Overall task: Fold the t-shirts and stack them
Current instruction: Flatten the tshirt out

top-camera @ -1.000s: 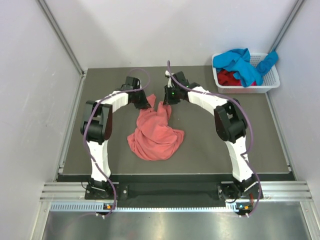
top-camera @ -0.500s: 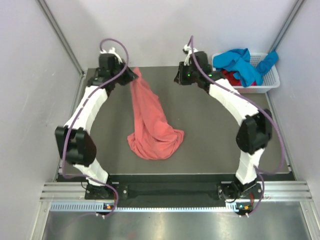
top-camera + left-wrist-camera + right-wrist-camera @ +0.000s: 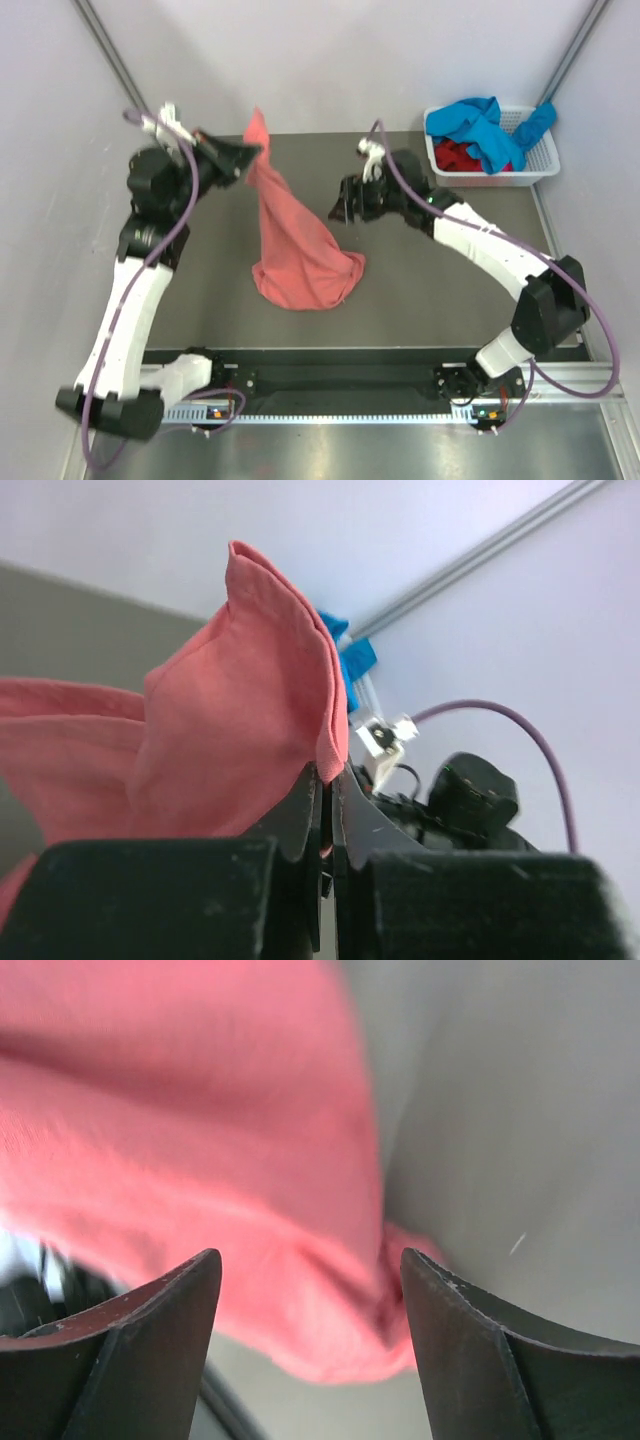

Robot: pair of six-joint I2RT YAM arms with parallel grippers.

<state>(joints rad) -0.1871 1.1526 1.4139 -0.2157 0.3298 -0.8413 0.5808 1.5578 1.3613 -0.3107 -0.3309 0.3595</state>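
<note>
Salmon-pink t-shirt: top edge pinched by left hand.

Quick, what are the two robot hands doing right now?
Left gripper: closed, pinching the salmon-pink t-shirt.
Right gripper: open, holding nothing.

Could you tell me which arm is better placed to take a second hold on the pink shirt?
Right. The right gripper is open and faces the hanging pink shirt; the left gripper is shut on the shirt's top.
</note>
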